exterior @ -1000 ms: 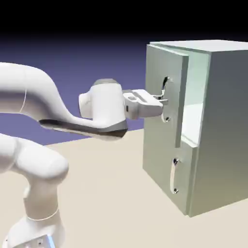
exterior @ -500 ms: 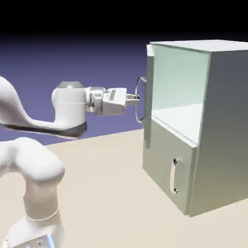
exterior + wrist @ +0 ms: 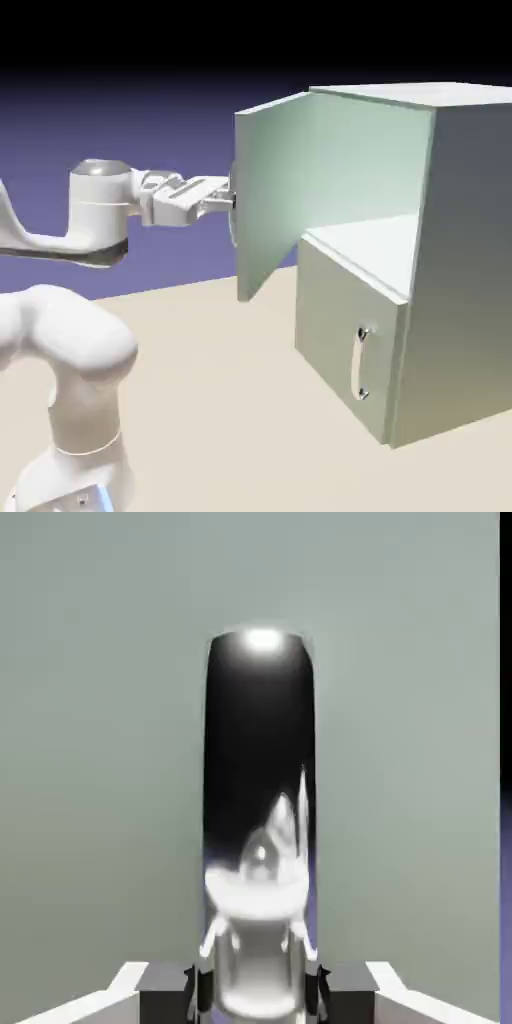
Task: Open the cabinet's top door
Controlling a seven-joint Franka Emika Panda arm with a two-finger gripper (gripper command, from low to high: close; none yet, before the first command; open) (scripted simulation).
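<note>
White Franka arm with two-finger gripper (image 3: 222,203) on the scene's left, reaching right. Fingers closed on the long curved silver handle (image 3: 258,812) of the top door; hand view has the handle's bar between both fingertips, one each side. Exterior view shows only a sliver of it past the door edge.

Next, rightward: tall flat pale grey-green top door (image 3: 270,190), left of the cabinet's opening, swung well out from the front, hinged at the opening's far side. Upper compartment's pale shelf floor (image 3: 375,250) in plain sight.

Under that, the shorter pale grey-green lower door (image 3: 345,325) with smaller vertical silver handle (image 3: 359,365), shut. Boxy grey-green cabinet (image 3: 470,270) with lighter top stands at right.

Progress: looks mostly or fully done, door wide open. Left, my guess: maybe a bit more swing, then let go of the handle. Can't tell if a wider angle is wanted. Possible risk: grip slipping round the curved bar if the pull goes on.

Changes: a second ago, door only partly open, covering much of the compartment; half a second ago, roughly edge-on to the camera. Now its inner face shows. Gripper has moved left with it, handle in grasp. Lower door and cabinet body unchanged.
</note>
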